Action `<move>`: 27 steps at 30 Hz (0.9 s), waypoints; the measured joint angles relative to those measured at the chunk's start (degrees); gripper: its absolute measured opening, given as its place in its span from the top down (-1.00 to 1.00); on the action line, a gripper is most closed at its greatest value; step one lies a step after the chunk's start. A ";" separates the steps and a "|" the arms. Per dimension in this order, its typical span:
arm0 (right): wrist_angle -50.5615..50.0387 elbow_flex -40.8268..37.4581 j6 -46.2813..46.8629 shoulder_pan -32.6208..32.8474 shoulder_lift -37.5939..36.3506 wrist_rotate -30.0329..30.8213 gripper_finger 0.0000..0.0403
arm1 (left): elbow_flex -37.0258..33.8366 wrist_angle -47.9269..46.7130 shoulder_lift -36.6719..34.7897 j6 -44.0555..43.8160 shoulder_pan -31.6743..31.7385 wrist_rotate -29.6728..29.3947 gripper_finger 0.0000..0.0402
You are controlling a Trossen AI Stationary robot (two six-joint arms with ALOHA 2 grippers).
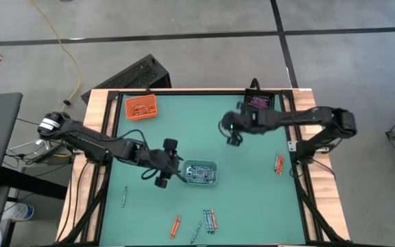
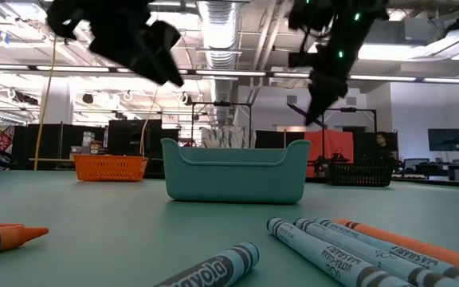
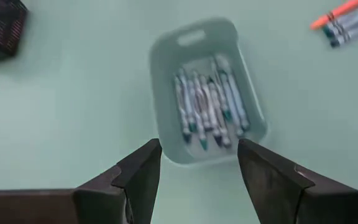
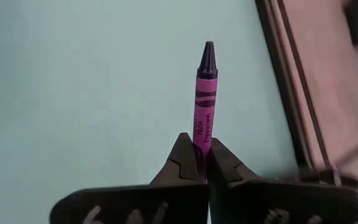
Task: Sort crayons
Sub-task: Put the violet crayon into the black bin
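Right wrist view shows my right gripper [image 4: 202, 163] clamped on a purple crayon [image 4: 204, 102], whose lower end is hidden between the fingers. My left gripper [image 3: 199, 171] stands apart above the grey-blue tray [image 3: 166, 134].

Around my green desk [image 1: 252, 206]: grey concrete floor [image 1: 184, 27] crossed by dark seams, a yellow cable [image 1: 66, 51]; overhead, silver ductwork [image 2: 225, 24] and fluorescent strip lights [image 2: 22, 72].

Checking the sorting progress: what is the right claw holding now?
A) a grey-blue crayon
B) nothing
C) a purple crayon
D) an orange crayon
C: in the right wrist view the right claw is shut on a purple crayon, its dark tip pointing away from the claw.
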 joint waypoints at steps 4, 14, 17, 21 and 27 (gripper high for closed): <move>-3.14 0.00 -3.34 -8.39 0.00 -0.07 1.00 | -3.38 0.18 0.00 -1.97 -1.92 0.04 -0.02; -4.16 0.00 -11.18 -31.54 0.02 -5.08 0.99 | -5.92 -1.46 0.00 -8.08 -7.09 -4.47 -0.02; -4.86 0.00 -12.35 -37.26 0.71 -8.40 0.99 | -5.92 -2.54 0.00 -9.49 -8.31 -4.98 -0.02; -5.49 0.00 -15.56 -41.95 2.12 -13.23 0.98 | -5.92 -3.53 0.00 -12.16 -10.05 -5.46 -0.02; -5.00 -0.02 -19.36 -44.03 5.13 -14.18 0.98 | -5.92 -5.51 0.00 -17.64 -13.08 -7.56 -0.02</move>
